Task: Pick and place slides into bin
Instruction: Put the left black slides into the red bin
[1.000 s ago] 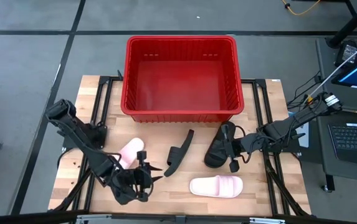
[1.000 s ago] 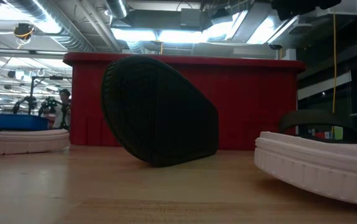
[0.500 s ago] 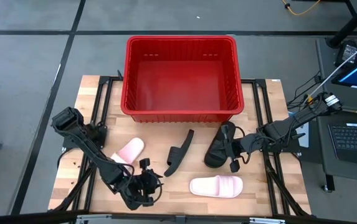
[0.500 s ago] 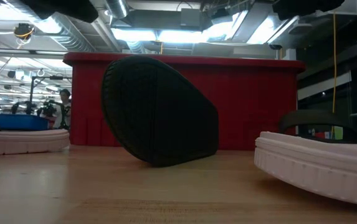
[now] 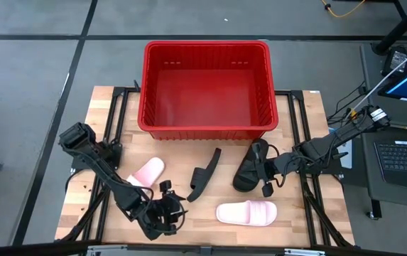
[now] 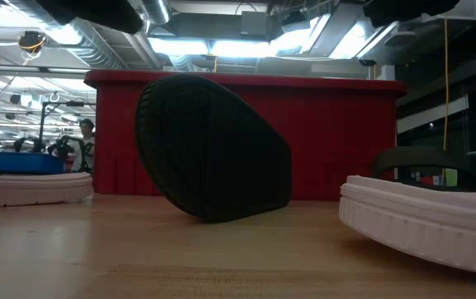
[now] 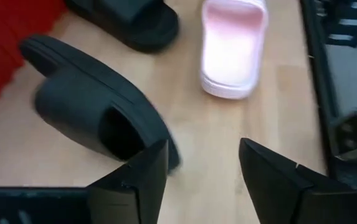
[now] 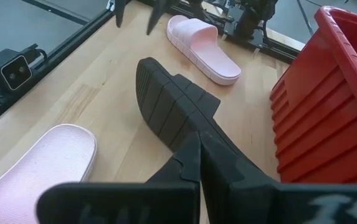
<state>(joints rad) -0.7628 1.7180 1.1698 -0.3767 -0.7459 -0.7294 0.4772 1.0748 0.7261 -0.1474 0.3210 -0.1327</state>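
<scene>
Left pincer hung open near the tipped black slide, seemingly lining up a grasp; right pincer, closed, rested by the other black slide on the counter

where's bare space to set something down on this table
Free: inside the bin, which holds nothing, and the wood right of the right-hand pink slide. Crowded: the strip in front of the bin, with both black slides, the other pink slide and both grippers.

Bright even overhead light – soft shadows under red bin. Low view: ceiling strip lights glare above bin rim – near pink slide soft-focus. Left wrist view slightly blurred.
</scene>
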